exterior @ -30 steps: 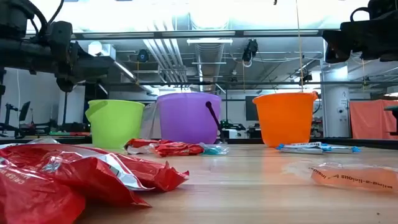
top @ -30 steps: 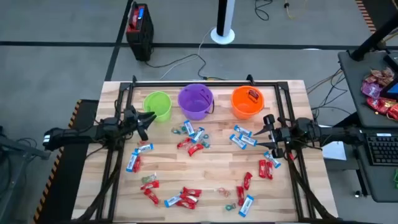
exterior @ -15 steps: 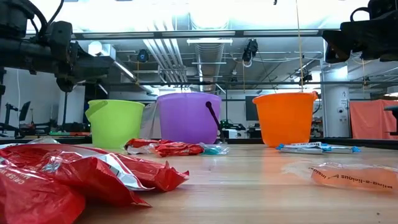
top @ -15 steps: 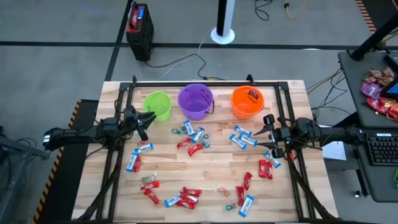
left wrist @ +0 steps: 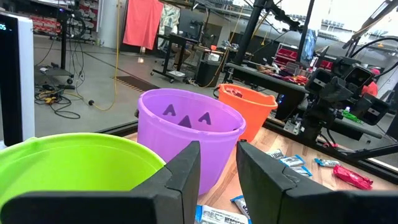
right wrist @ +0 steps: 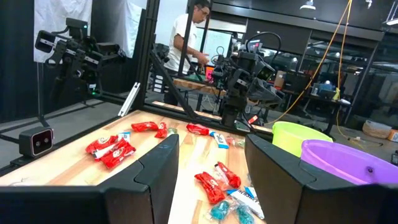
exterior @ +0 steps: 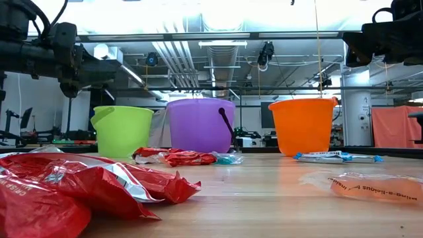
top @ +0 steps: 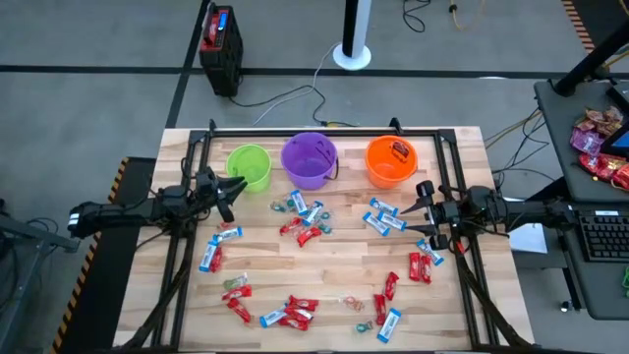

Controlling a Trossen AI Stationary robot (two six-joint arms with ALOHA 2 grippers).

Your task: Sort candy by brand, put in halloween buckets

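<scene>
At the table's far edge stand the lime green bucket point(top: 249, 165), purple bucket point(top: 310, 160) and orange bucket point(top: 391, 161). Wrapped candies point(top: 307, 220) lie scattered nearer, none gripped. Left gripper point(top: 236, 185) hovers beside the green bucket, fingers slightly parted, empty. Right gripper point(top: 425, 214) hovers at the right, fingers partly open, empty.

Robotics lab/workshop: exposed ceiling ducts point(exterior: 198, 56) w/ strip lights, grey concrete floor point(top: 98, 108) w/ loose cables. More robot arms on stands point(right wrist: 245, 71) & a person point(right wrist: 189, 37) at far benches behind the wooden table point(top: 344, 265).
</scene>
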